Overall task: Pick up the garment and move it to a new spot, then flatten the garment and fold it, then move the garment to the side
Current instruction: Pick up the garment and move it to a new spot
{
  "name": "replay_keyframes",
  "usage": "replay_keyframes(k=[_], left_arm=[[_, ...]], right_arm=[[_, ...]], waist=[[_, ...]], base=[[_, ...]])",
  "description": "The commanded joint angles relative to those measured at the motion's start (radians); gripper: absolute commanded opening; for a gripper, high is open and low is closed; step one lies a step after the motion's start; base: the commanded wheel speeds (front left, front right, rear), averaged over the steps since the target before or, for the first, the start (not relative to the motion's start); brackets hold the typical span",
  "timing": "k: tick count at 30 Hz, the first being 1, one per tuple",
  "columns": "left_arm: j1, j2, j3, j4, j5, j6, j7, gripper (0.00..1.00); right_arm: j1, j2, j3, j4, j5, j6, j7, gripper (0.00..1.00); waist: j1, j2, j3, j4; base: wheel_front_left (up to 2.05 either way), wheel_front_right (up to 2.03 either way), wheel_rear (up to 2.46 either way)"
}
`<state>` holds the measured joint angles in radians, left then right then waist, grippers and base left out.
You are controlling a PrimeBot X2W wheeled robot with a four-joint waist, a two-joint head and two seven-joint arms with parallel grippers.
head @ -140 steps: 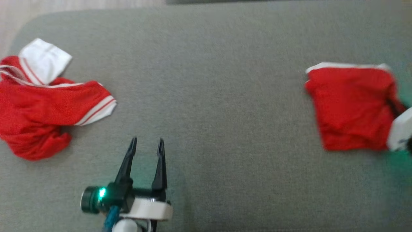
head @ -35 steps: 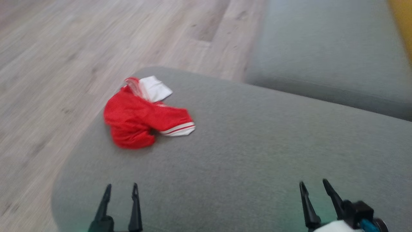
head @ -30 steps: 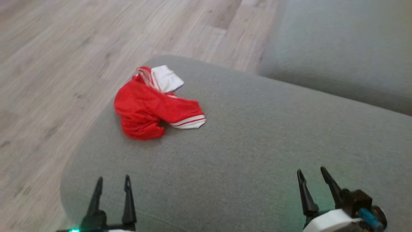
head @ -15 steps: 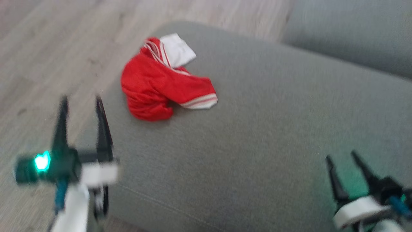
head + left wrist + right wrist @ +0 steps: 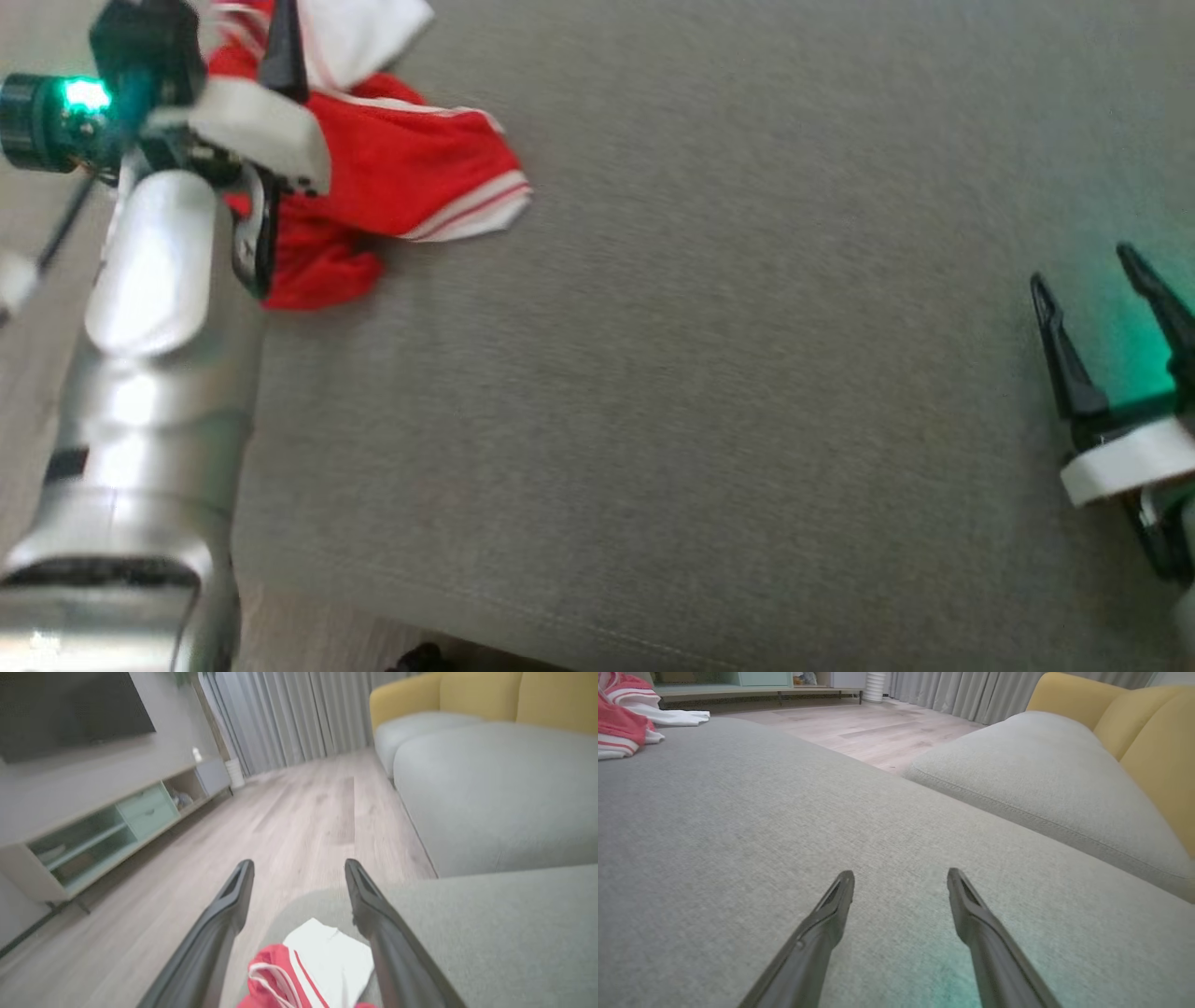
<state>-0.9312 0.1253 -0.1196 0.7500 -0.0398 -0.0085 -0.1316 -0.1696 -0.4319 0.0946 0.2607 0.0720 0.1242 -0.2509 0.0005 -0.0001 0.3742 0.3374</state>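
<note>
Crumpled red garment (image 5: 411, 177) at the left corner of the grey cushion (image 5: 709, 392).
It looks light, soft and floppy; a bunched red fold seems best to pinch. The left gripper (image 5: 299, 870) hovers over it, spread wide; the right gripper (image 5: 1081, 271) is wide, empty, well apart.

One garment (image 5: 411, 177), one grey cushion (image 5: 700, 373) under it, one second cushion (image 5: 1041, 765) beyond the garment, two tools: left tool (image 5: 299, 865), right tool (image 5: 900, 873).

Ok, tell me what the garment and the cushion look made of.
Garment: thin, soft cloth, likely a synthetic knit; it crumples in loose folds, matte red with white striped trim. Cushion: grey woven upholstery, matte; fine weave grain and a stitched seam show.
</note>
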Motion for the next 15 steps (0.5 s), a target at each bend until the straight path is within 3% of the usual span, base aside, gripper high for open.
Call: replay_keyframes(k=[1, 7, 10, 13, 15], left_arm=[[-0.054, 0.045, 0.037, 0.088, -0.004, 0.016, 0.059, 1.00], [-0.125, 0.054, 0.038, 0.361, -0.004, 0.063, 0.229, 1.00], [-0.130, 0.051, 0.040, 0.431, -0.013, 0.069, 0.240, 1.00], [-0.126, 0.054, 0.039, 0.458, -0.022, 0.047, 0.219, 1.00], [-0.121, 0.060, 0.037, 0.475, -0.025, 0.038, 0.192, 0.00]], right_arm=[[-0.018, -0.036, 0.027, -0.044, 0.008, 0.007, -0.011, 1.00], [-0.018, -0.051, 0.023, -0.071, 0.012, 0.007, -0.011, 1.00], [-0.012, -0.048, 0.014, -0.072, 0.010, 0.007, -0.011, 1.00], [-0.014, -0.044, 0.015, -0.069, 0.009, 0.007, -0.011, 1.00], [-0.020, -0.033, 0.014, -0.067, 0.007, 0.007, -0.011, 1.00]], waist=[[-0.0005, 0.0001, 0.081, -0.082], [-0.0005, 0.0001, 0.130, -0.119], [-0.0005, 0.0001, 0.136, -0.125], [-0.0005, 0.0001, 0.133, -0.130], [-0.0005, 0.0001, 0.123, -0.131]], base=[[0.00, 0.00, 0.00], [0.00, 0.00, 0.00], [0.00, 0.00, 0.00], [0.00, 0.00, 0.00], [0.00, 0.00, 0.00]])
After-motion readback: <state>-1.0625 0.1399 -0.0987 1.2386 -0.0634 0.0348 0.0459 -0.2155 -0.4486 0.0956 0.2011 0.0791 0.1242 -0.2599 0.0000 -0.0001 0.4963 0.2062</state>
